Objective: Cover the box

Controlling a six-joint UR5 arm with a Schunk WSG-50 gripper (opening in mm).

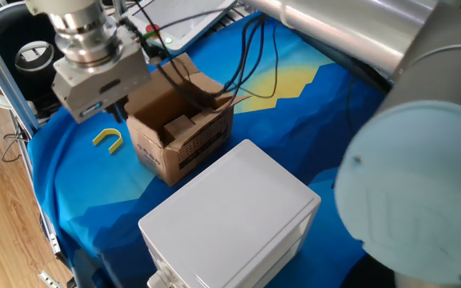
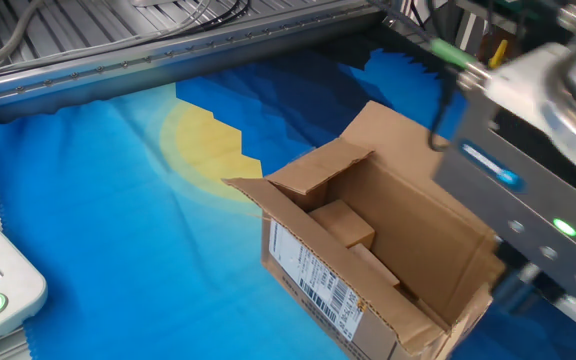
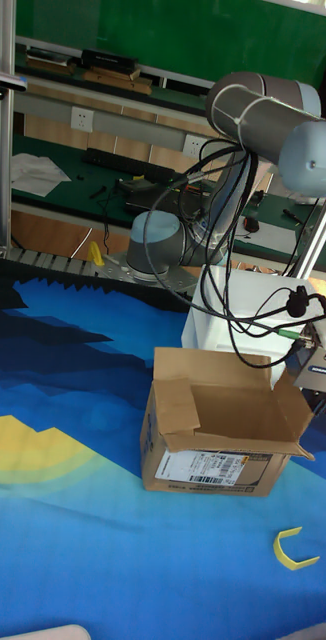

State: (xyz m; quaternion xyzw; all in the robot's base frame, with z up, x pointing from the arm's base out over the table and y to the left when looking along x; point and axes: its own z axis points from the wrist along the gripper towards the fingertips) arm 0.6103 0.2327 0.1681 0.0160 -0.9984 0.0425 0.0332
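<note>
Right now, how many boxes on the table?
2. Cardboard box open near the cloth's edge by the gripper; white box closed, right beside it. Arm may hide others.

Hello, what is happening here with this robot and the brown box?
A single robot arm is working on closing the cardboard box, which sits on a blue cloth beside a white plastic box. The gripper is right at one side flap. The two long flaps stand open, so the box is not covered yet. A small yellow hook lies nearby.
</note>
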